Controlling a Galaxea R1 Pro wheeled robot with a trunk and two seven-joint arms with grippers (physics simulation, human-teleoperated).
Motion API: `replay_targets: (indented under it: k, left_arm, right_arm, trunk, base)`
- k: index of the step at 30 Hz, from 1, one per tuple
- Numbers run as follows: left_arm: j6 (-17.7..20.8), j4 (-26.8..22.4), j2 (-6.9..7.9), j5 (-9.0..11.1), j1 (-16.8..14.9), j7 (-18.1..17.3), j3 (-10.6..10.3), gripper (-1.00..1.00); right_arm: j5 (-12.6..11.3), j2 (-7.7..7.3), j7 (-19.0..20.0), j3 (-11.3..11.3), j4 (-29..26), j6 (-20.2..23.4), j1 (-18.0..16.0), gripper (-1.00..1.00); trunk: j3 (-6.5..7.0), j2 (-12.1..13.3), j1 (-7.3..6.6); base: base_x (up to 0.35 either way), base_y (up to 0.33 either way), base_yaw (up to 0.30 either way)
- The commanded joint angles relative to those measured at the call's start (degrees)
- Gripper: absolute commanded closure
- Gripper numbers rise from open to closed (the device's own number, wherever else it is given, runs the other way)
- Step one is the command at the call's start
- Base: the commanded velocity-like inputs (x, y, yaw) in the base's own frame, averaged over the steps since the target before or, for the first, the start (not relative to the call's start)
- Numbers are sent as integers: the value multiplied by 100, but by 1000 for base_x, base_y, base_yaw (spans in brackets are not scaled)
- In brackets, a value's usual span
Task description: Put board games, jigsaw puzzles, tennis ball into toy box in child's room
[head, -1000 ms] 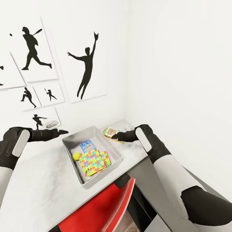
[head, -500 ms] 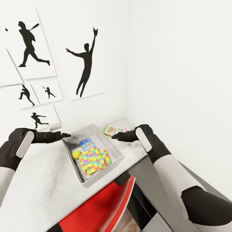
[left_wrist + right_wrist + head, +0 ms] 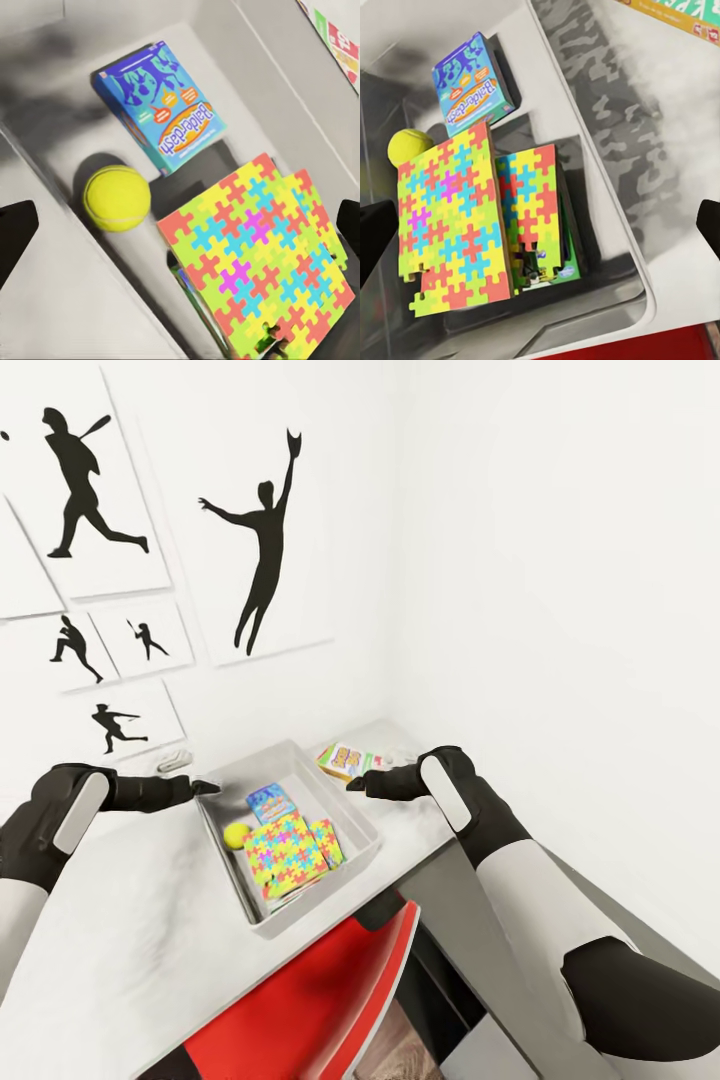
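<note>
The light grey toy box [image 3: 228, 870] stands on the table [image 3: 130, 920]. Inside it lie the tennis ball [image 3: 236, 834] [image 3: 116, 197] [image 3: 409, 145], a blue board game [image 3: 268, 802] [image 3: 159, 105] [image 3: 472, 84] and two jigsaw puzzles [image 3: 284, 854] [image 3: 259, 266] [image 3: 448, 229], the second puzzle [image 3: 326, 841] [image 3: 536, 202] resting on a green-edged box [image 3: 568, 268]. Another board game [image 3: 345, 760] [image 3: 679, 13] lies on the table beyond the box. My left gripper [image 3: 207, 787] [image 3: 180, 225] hovers open at the box's far left rim. My right gripper [image 3: 356, 784] [image 3: 540, 229] hovers open over the far right rim.
A red chair [image 3: 310, 1000] is tucked under the table's near edge, just below the toy box. A small white object [image 3: 173, 761] lies by the wall. Black silhouette pictures [image 3: 255, 555] hang on the white wall; the corner is close behind the box.
The whole view has drifted, with the wall pictures sliding up and left. My left gripper has come slightly lower and closer to the box's rim. The right gripper has hardly moved.
</note>
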Motion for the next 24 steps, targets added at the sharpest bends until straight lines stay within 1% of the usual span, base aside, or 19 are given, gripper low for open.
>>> replay_targets:
  k: [1,5,12,20,24]
  left_arm:
    - [7,59,5,-53,-6,-54,-1,-100]
    - [7,243,5,-76,-6,-47,16,-100]
    - [7,359,8,-114,-5,-44,26,-100]
    - [7,396,13,-123,-5,-43,32,-100]
    - [7,401,11,-124,-5,-43,35,-100]
  right_arm:
    - [3,0,-1,3,-5,22,-6,-100]
    - [7,0,-1,3,-5,25,-6,-100]
    - [9,-1,-1,23,-10,27,-6,-100]
    - [9,-3,-1,229,-5,23,-6,-100]
    - [9,-5,-1,288,-4,21,-6,-100]
  trunk:
    - [-20,-13,3]
    - [-53,-13,3]
    - [-109,-13,3]
    - [-173,-13,3]
    - [-206,-13,3]
  base:
    - [0,0,0]
    - [0,0,0]
    - [0,0,0]
    - [0,0,0]
    - [0,0,0]
